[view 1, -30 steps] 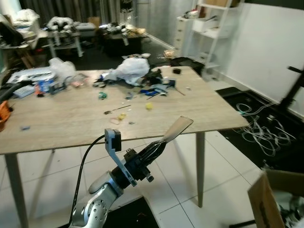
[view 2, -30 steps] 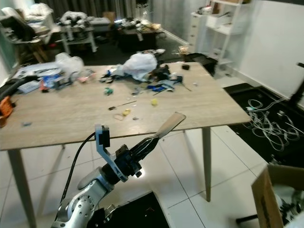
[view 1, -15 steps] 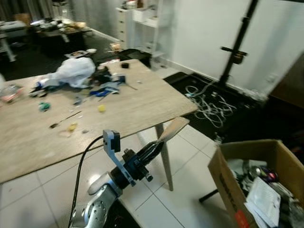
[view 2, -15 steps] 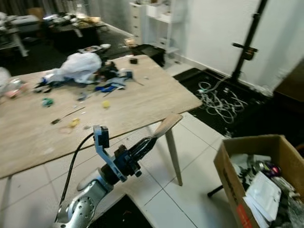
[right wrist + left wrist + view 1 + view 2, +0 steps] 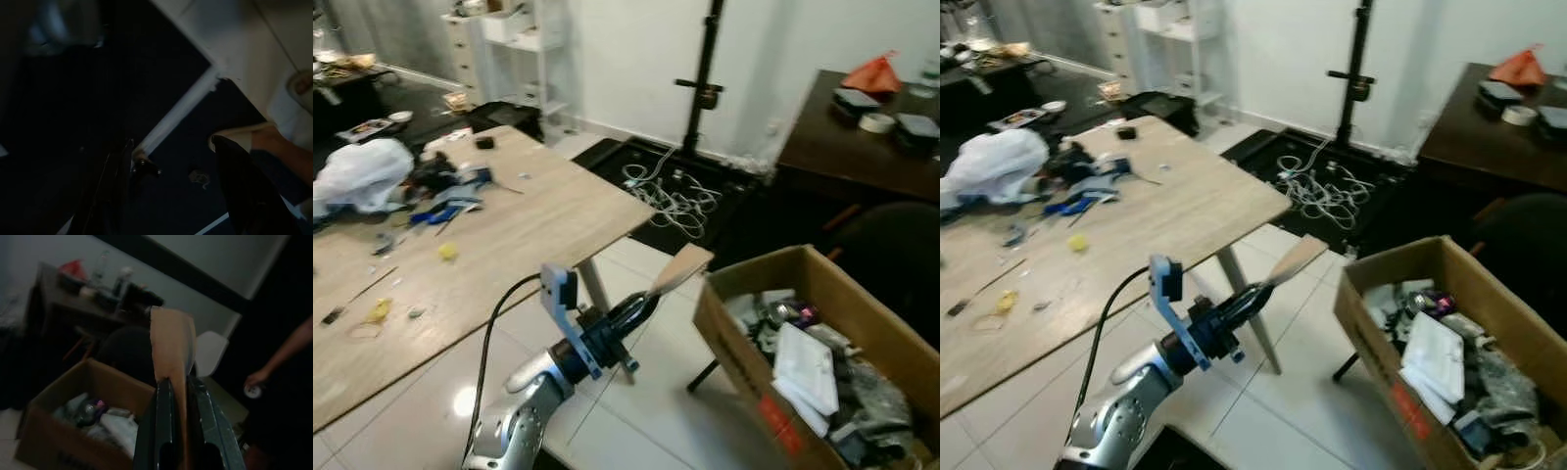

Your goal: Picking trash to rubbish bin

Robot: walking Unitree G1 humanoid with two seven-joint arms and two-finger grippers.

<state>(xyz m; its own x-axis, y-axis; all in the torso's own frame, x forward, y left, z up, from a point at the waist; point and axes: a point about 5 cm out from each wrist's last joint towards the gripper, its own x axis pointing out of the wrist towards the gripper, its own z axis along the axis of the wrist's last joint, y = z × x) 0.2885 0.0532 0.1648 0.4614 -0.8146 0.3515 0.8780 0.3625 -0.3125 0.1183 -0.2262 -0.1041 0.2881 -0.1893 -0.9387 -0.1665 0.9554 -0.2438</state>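
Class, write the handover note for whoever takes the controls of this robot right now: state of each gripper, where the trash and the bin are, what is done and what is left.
Left gripper: shut on a flat tan cardboard strip, held out in front, short of the bin.
Right gripper: open, holding nothing, hanging over dark floor.
Bin: the cardboard box on a black-legged stand ahead to the right, already part full of rubbish.
Table to the left carries more litter, including a white plastic bag.
Done: strip picked up.
Left: bring it over the box, let go, then go back for the table litter.

text: none legible | cardboard box [image 5: 759,387] – red mark on side, possibly a label, too blurred to read
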